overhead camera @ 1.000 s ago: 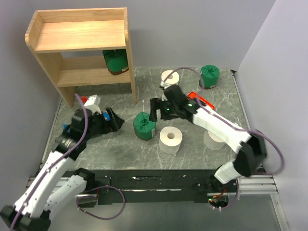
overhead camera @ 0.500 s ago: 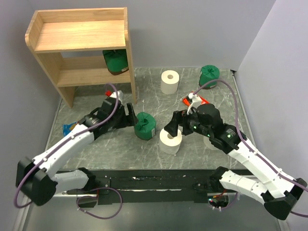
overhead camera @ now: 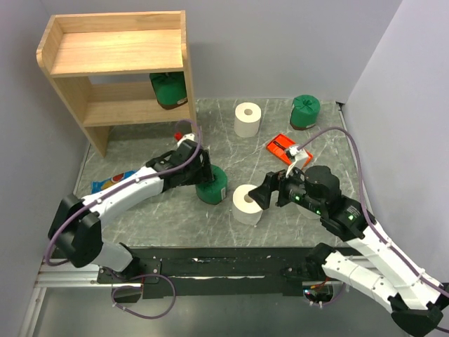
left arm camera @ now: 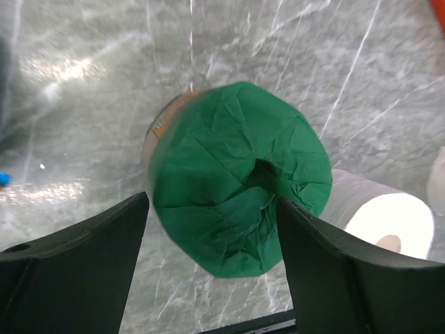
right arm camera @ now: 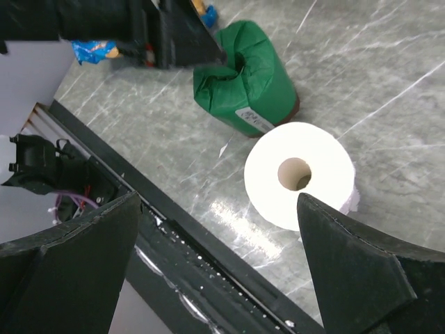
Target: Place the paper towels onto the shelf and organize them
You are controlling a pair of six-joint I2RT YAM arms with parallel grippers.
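Note:
A dark green paper towel roll (overhead camera: pixel 212 185) (left arm camera: pixel 236 181) stands mid-table. My left gripper (overhead camera: pixel 203 175) (left arm camera: pixel 212 202) is open, its jaws straddling the roll's near side; whether they touch it I cannot tell. Just right of it stands a white roll (overhead camera: pixel 245 204) (right arm camera: pixel 299 174), hollow tube up. My right gripper (overhead camera: pixel 266 196) (right arm camera: pixel 219 202) hovers wide open over that roll's near side, holding nothing. Another white roll (overhead camera: pixel 247 119) and a green one (overhead camera: pixel 305 111) stand at the back. One green roll (overhead camera: pixel 168 88) sits on the lower tier of the wooden shelf (overhead camera: pixel 112 53).
An orange-red tray (overhead camera: pixel 283 147) lies behind my right arm. A blue snack bag (overhead camera: pixel 112 182) lies at the left, beside my left arm. The black table-edge rail (right arm camera: pixel 208 271) runs along the near side of the table. The shelf's top board holds nothing.
My left arm swung right from the snack bag to the green roll, its jaws narrowing. My right arm drew back to the right, rose over the near white roll and opened wider.

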